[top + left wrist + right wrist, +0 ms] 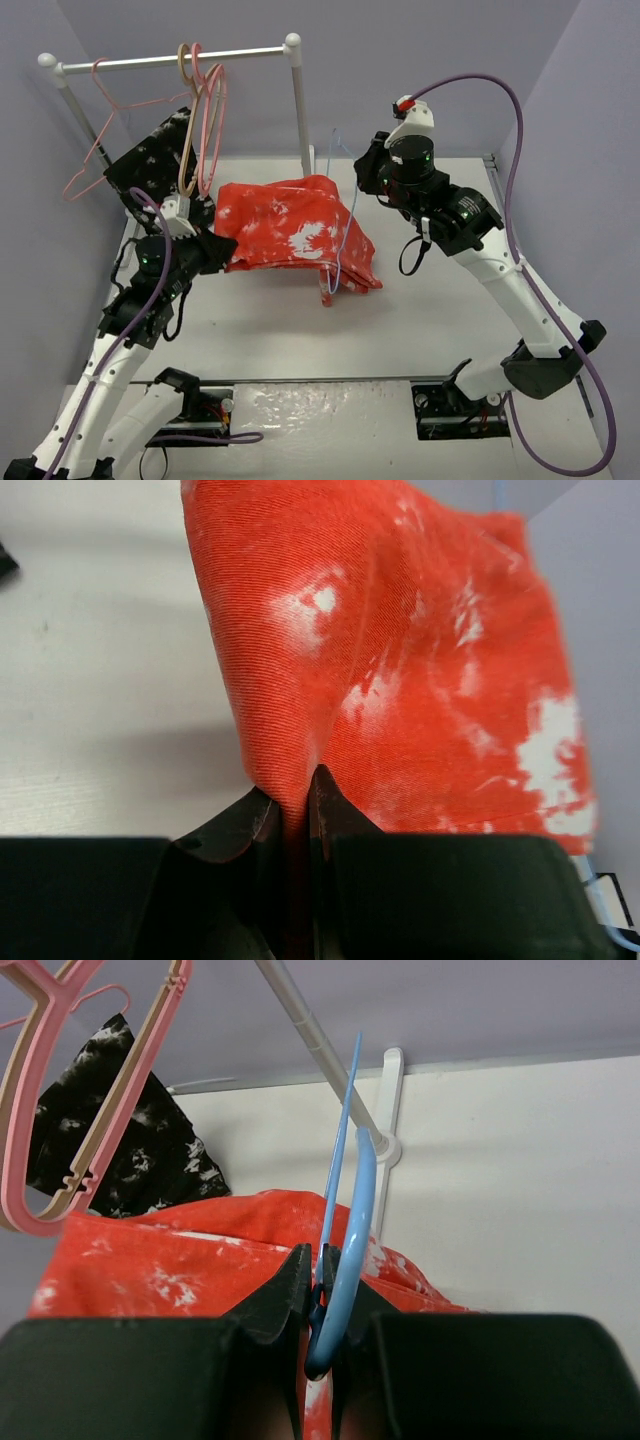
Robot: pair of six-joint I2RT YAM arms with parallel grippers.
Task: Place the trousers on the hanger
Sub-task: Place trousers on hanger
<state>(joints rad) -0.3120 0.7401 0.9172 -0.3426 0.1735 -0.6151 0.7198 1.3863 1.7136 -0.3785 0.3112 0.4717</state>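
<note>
The red-orange trousers point(290, 228) with white speckles are held up above the table between the arms. My left gripper point(220, 250) is shut on their left edge; in the left wrist view the cloth point(400, 660) rises from between the closed fingertips of the gripper point(293, 795). The thin light-blue wire hanger point(344, 240) hangs over the trousers' right side. My right gripper point(362, 172) is shut on it; in the right wrist view the hanger point(350, 1180) stands pinched in the gripper point(325, 1260), with the trousers point(180, 1260) behind.
A white clothes rail point(170, 60) on posts point(300, 110) stands at the back left. It carries a thin pink wire hanger point(95, 150), thicker pink and beige hangers point(205, 110) and a black white-speckled garment point(150, 160). Walls close in on both sides.
</note>
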